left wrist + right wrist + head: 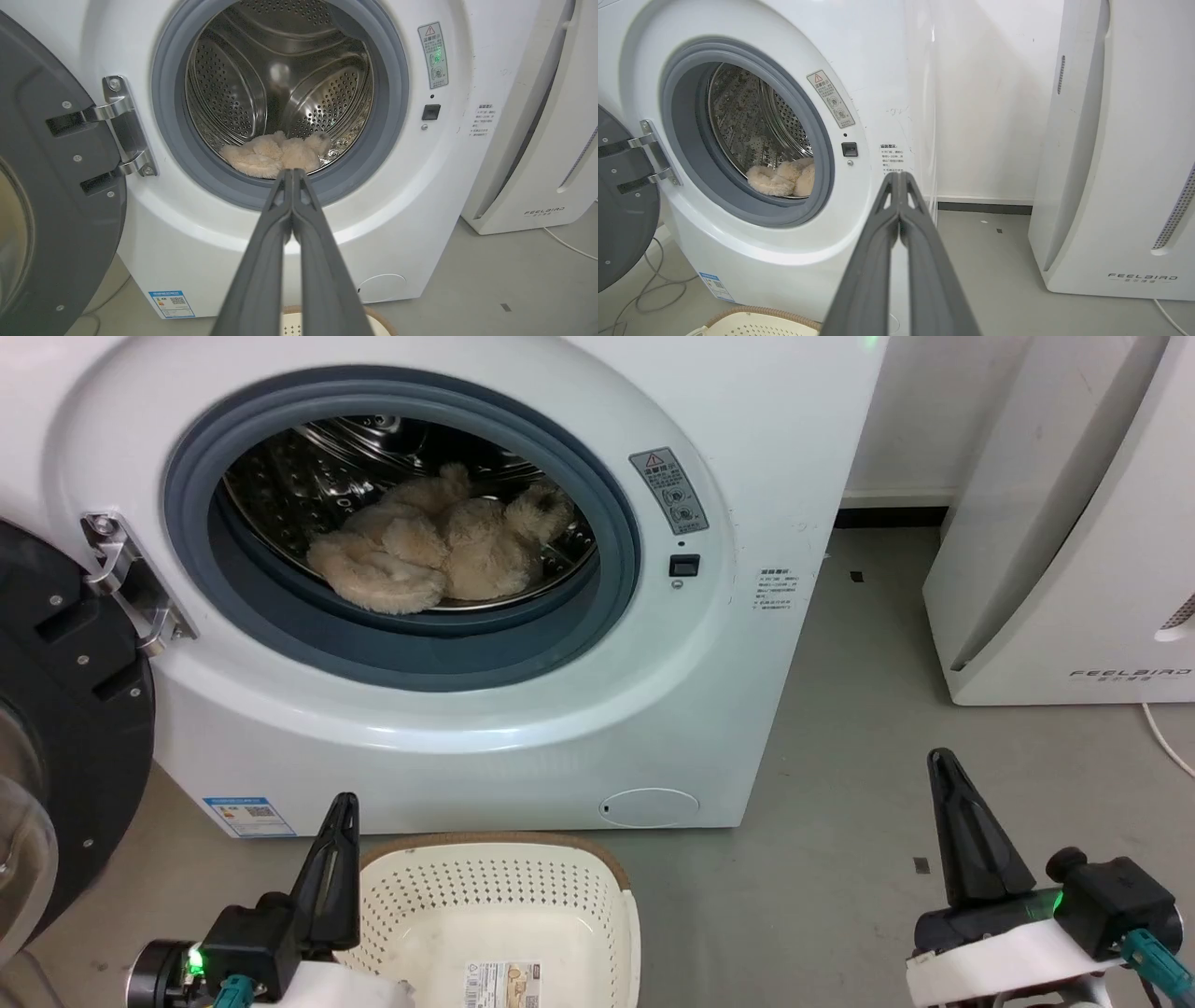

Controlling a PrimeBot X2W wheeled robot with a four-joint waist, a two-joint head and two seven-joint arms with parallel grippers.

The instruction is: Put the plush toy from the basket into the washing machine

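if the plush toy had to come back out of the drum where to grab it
Probably the plush toy by its near-left lobe, coming straight in through the washing machine porthole: that lobe lies closest to the grey rim and bulges up.

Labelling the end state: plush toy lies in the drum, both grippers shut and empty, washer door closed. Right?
No: the washing machine has its black door open on the hinge, per the left wrist view. The plush toy does lie in the drum; left gripper and right gripper are shut, empty.

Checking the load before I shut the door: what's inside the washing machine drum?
The plush toy lies at the bottom of the washing machine drum. Anything beneath it is hidden.
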